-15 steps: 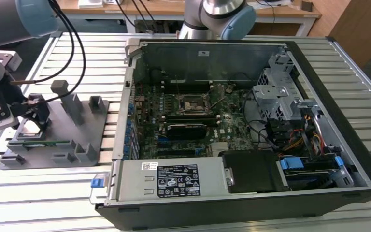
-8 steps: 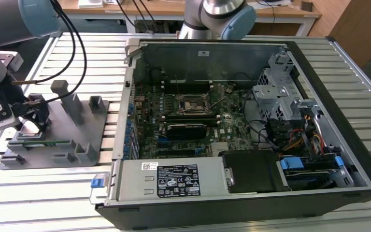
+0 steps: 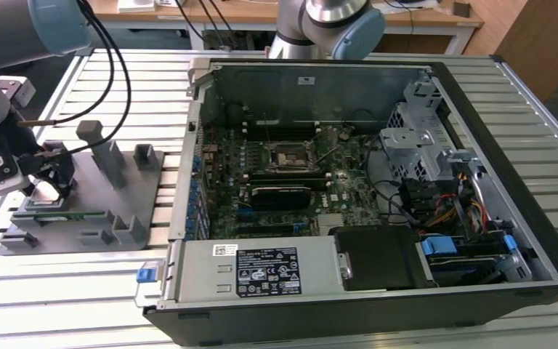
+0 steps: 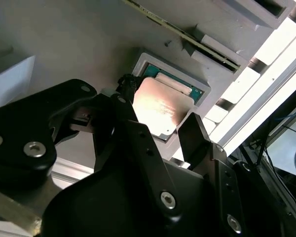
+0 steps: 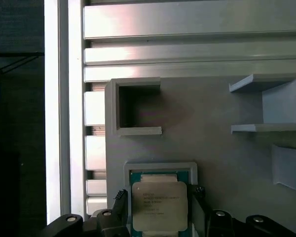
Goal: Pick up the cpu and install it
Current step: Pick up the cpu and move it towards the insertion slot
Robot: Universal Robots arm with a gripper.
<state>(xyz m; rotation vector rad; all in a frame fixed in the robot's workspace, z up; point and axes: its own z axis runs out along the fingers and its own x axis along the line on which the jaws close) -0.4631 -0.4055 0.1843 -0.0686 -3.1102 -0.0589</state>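
The cpu (image 5: 159,205) is a flat square chip with a shiny metal top. It lies flat in a shallow square nest of the grey fixture plate (image 3: 85,211), at the exterior view's left. My gripper (image 3: 51,182) hangs low over that nest. In both wrist views its two black fingers (image 4: 192,131) stand on either side of the cpu (image 4: 158,106), and the gripper (image 5: 159,195) is partly closed around the chip. The black socket frame (image 3: 289,156) sits on the green motherboard inside the open computer case (image 3: 473,87).
A long green memory stick (image 3: 61,214) rests in a slot of the fixture plate next to the nest. Grey posts (image 3: 95,142) rise from the plate. The case's side walls, drive cage (image 3: 415,142) and cables (image 3: 444,211) surround the motherboard. Everything stands on a slatted aluminium table (image 3: 56,291).
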